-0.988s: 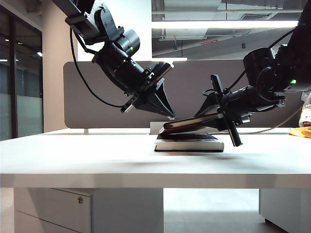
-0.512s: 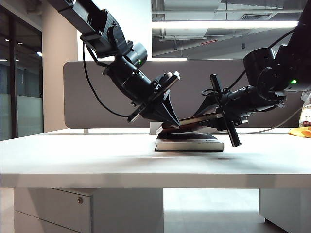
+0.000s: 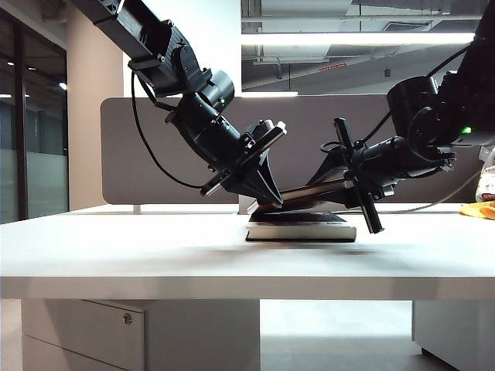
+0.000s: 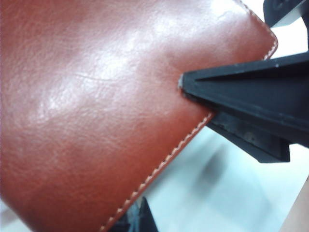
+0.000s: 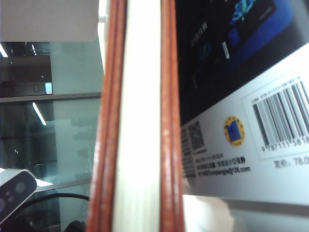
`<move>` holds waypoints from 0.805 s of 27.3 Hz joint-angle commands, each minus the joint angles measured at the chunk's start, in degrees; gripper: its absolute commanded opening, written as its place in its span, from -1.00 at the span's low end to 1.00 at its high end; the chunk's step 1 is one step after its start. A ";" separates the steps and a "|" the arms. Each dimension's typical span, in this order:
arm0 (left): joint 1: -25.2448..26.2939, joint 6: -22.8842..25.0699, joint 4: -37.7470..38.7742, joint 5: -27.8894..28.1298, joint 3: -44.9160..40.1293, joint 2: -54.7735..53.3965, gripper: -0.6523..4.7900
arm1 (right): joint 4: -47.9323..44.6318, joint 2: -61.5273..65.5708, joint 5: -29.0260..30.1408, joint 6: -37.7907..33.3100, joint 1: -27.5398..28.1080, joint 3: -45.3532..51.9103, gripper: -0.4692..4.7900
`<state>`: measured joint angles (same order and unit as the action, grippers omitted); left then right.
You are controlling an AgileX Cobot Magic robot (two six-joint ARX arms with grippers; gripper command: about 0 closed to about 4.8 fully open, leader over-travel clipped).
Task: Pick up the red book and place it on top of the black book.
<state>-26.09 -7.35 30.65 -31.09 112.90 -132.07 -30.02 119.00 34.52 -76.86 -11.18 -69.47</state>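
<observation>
Exterior view: the red book is held tilted just above the black book, which lies flat on the worktop. Its far end is gripped by the right pincer, whose jaws are closed on the book; in the right wrist view the pale page edge is seen close up beside the black cover. Over the last second the left pincer has been brought down from above the low end of the red book, and its fingertip now rests on the maroon cover. Its jaws are closed. The placing is judged nearly complete, with the book being pressed level.
</observation>
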 commanded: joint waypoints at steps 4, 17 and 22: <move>0.46 -0.15 -1.09 1.51 1.60 -2.16 -0.78 | -1.99 -0.59 5.14 -0.74 0.02 -0.28 -0.34; 0.61 0.94 2.32 1.38 7.58 -4.13 -0.78 | -1.11 -1.18 7.93 -1.77 1.79 -0.24 -0.22; 0.63 1.33 6.40 -0.04 7.61 -3.56 -0.78 | -1.92 -1.40 6.23 -1.55 4.55 -0.24 -0.85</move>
<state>-25.41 -6.63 36.03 -30.59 120.16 -136.35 -31.07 117.97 41.50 -78.59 -7.20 -69.47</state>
